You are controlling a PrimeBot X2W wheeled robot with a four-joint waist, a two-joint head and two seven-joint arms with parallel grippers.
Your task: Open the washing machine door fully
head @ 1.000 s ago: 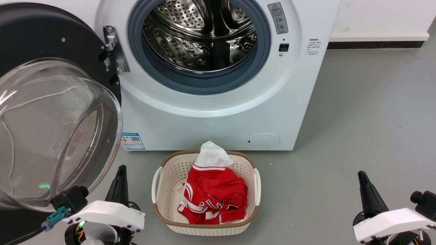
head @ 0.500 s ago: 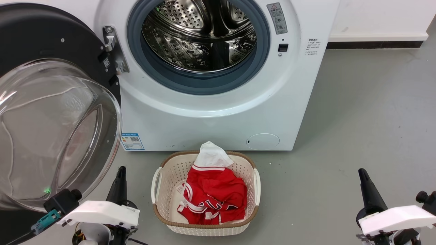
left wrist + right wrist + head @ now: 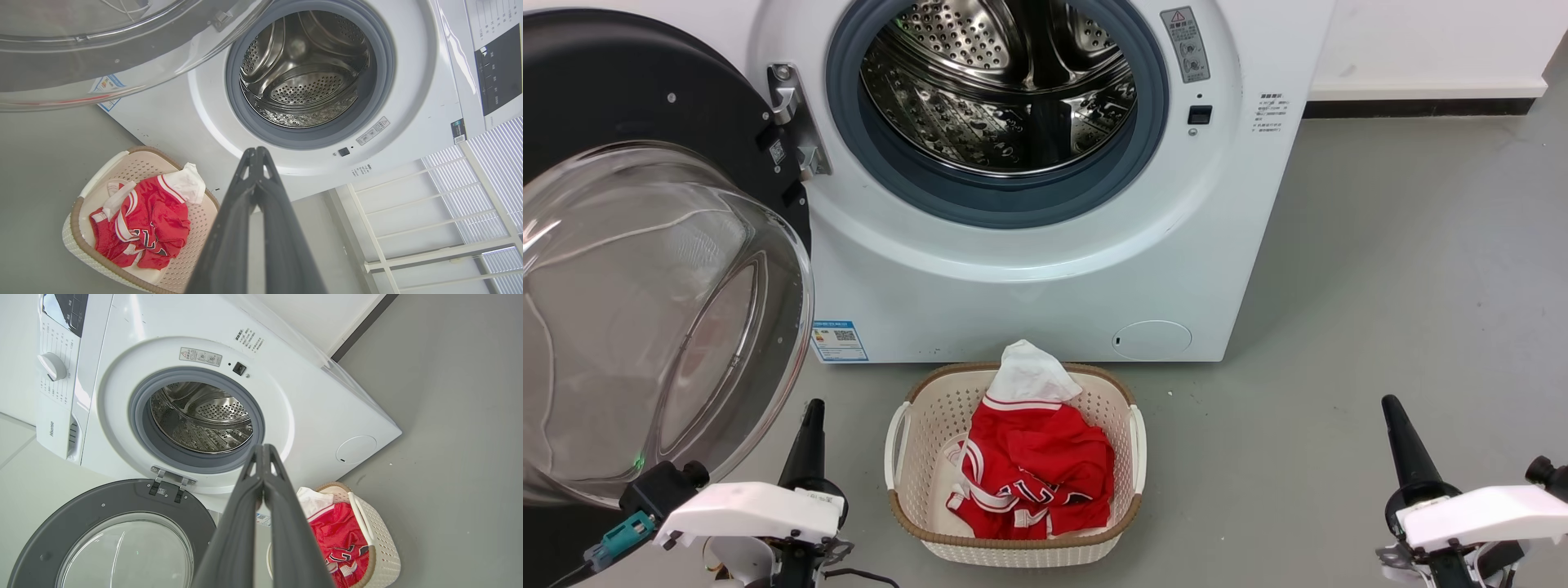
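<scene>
We are seeing the round glossy black glass-bowled washing machine door (image 3: 645,269) hanging swung wide, ahead-left of our left gripper (image 3: 810,425), nearer than the right gripper (image 3: 1401,433); both are holding fingers pressed together, empty.

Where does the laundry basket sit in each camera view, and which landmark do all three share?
Head view: laundry basket bottom centre, before the washing machine.
Left wrist view: basket lower left.
Right wrist view: basket bottom, right of centre.
Shared landmark: the steel drum mouth.
</scene>
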